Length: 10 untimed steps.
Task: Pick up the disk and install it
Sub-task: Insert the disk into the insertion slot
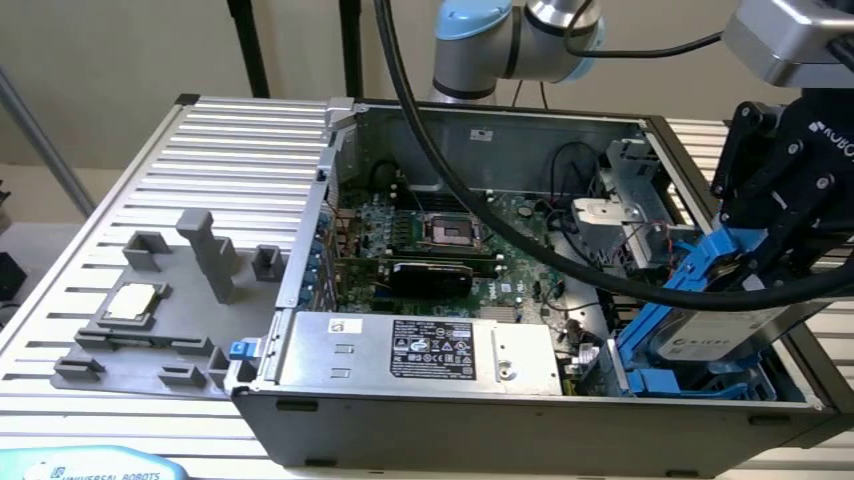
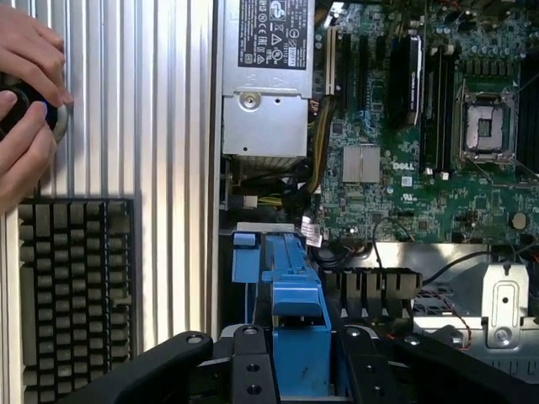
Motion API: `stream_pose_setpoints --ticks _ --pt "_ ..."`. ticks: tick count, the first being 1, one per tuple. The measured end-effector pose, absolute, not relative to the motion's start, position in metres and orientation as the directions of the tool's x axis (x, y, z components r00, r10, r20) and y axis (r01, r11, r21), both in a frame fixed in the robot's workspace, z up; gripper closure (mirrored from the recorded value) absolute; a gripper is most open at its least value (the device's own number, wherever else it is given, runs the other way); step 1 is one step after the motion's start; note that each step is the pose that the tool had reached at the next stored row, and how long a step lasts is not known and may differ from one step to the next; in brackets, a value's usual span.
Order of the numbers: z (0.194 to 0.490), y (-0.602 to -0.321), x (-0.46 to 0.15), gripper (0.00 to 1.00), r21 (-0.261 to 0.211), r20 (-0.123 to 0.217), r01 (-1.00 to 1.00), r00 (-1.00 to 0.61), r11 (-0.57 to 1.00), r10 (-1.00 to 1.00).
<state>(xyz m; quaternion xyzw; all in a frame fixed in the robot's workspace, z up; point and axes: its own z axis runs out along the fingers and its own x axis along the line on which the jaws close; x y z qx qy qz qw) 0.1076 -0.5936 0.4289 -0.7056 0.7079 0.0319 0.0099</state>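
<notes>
On the exterior view's left, a grey fixture on the slotted aluminium table cradles a small square processor chip, parked well apart from the work. At centre we see the opened computer case lying on its side, its motherboard exposed. The silver power supply runs along the near wall.

On the exterior view's right, the gripper hangs over the case's drive bay. Its jaws are part-way closed, clamped on the blue rail frame of the disk. We judge the grip on the frame's upper end is chosen to leave the lower end free to enter the bay.

The disk is carried tilted and on edge. Its long axis slopes from the gripper down towards the exterior view's left, and its white label faces the camera. Its lower end sits just above or inside the bay's blue guides; we cannot tell whether they touch. A thick black cable sweeps across in front of it.

From the wrist view, a person's hand rests on a dark knob beside a keyboard on the table.
</notes>
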Motion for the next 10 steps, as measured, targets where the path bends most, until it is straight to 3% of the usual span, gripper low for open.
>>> stream_pose_setpoints --ticks 10 --pt "0.416 -0.591 0.108 0.67 0.035 -0.059 -0.999 -0.004 0.002 -0.998"
